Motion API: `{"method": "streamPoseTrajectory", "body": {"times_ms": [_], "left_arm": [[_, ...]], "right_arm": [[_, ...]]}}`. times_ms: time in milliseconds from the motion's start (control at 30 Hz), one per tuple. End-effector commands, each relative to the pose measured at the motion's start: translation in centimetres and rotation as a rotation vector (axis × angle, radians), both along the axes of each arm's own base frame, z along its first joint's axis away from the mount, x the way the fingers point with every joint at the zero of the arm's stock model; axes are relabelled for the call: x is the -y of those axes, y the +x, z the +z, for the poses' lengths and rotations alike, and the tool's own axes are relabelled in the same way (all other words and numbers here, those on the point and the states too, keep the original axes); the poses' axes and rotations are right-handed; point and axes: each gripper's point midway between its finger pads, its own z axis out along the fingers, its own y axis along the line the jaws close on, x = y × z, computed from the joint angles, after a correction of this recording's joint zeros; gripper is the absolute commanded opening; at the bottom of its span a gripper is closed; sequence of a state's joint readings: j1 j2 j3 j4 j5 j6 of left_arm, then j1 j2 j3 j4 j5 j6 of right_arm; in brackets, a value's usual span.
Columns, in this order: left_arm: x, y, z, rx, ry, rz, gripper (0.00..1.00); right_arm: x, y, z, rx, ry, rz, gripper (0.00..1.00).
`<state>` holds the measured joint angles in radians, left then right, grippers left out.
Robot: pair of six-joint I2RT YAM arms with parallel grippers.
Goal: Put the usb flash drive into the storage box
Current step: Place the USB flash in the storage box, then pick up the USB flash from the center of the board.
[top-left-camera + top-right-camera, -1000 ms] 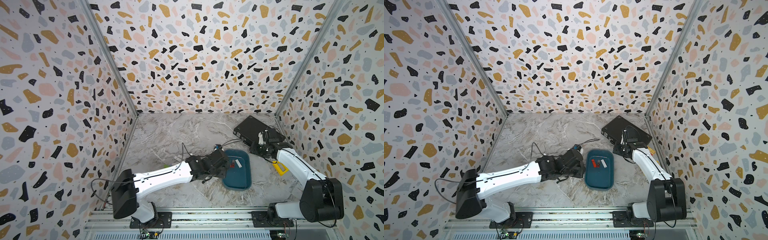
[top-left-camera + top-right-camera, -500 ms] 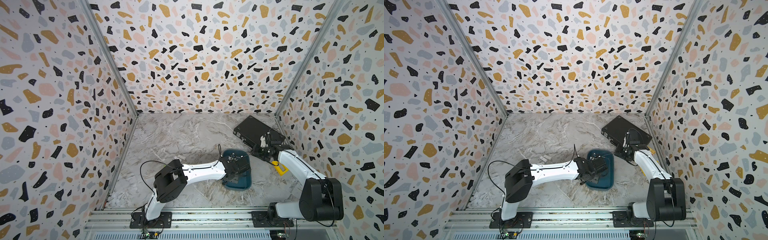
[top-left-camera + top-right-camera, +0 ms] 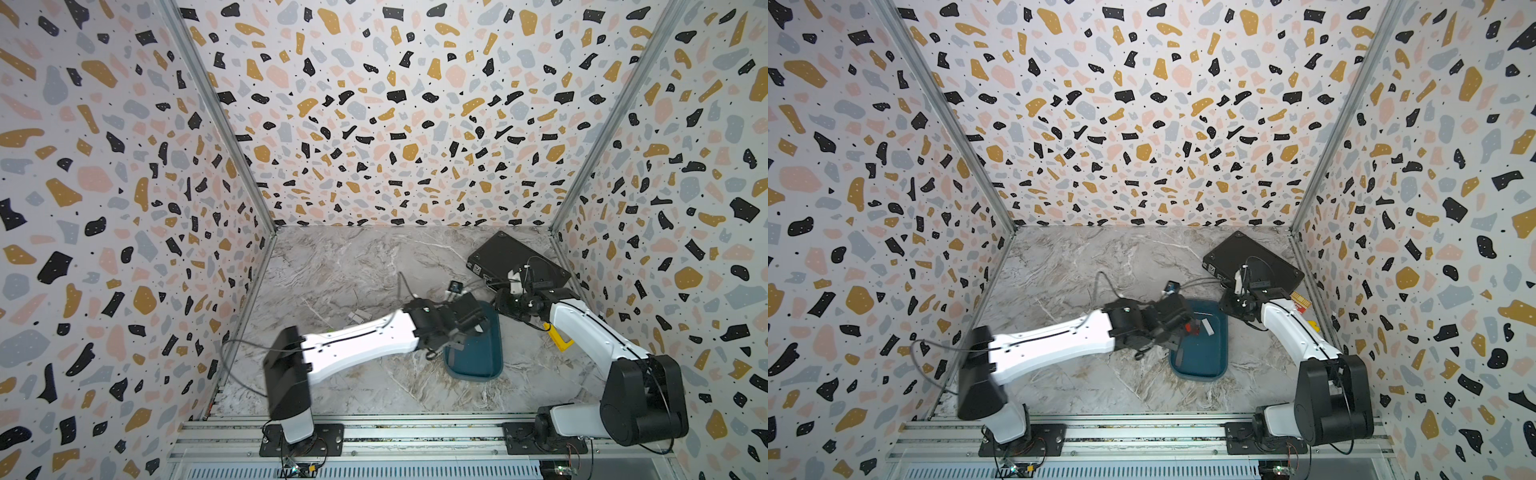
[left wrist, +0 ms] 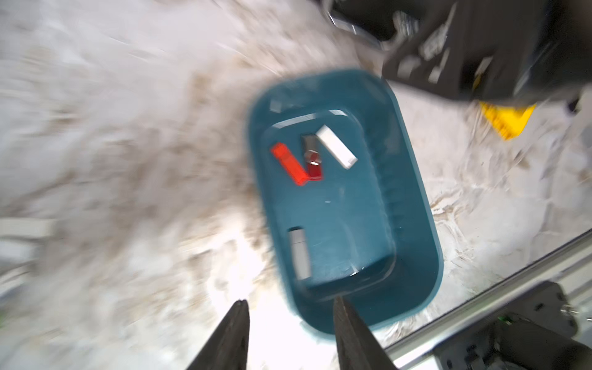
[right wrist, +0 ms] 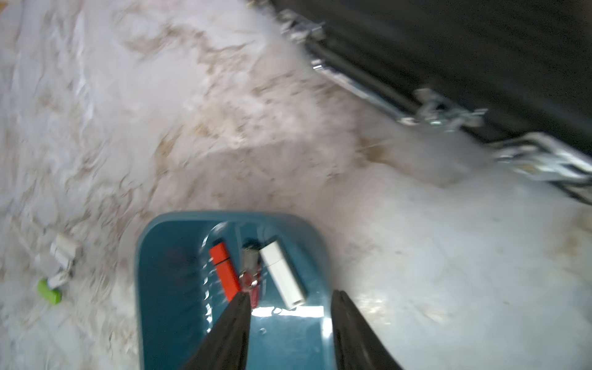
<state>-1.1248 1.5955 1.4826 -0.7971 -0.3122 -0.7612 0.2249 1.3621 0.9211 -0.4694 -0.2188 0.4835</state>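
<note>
A: Where is the box?
B: On the desk, near the front. Four drives lie in it.
A: And the case?
B: Behind the box, to the right, by the wall.

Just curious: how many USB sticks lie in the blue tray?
4. In the storage box, an orange drive, a dark red drive and a white drive cluster at one end; a grey drive lies alone toward the other. One corner is partly covered.
</note>
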Motion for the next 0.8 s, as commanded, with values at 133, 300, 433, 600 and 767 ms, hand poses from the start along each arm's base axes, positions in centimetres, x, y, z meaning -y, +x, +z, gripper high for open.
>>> {"method": "streamPoseTrajectory", "body": {"times_ms": [133,300,433,600,767], "left_arm": [[-23.5,0.5,1.5,0.049,-0.028,0.411,0.55],[-30.7,-2.3,2.0,0.080,0.062,0.518,0.58],[-32.0,-3.2,2.6,0.129,0.102,0.520,0.60],[-32.4,-3.2,2.6,0.178,0.083,0.538,0.62],[-32.4,-3.3,2.5,0.178,0.076,0.543,0.62]], "right_arm": [[-13.1,-2.2,3.0,0.139,-0.018,0.442,0.47],[-21.6,-3.7,0.2,0.156,-0.167,0.725,0.47],[-26.5,-4.0,-2.9,0.193,-0.278,0.894,0.50],[-29.4,-3.2,-4.7,0.212,-0.310,0.969,0.53],[-31.6,-2.1,-6.2,0.202,-0.321,1.011,0.55]]}}
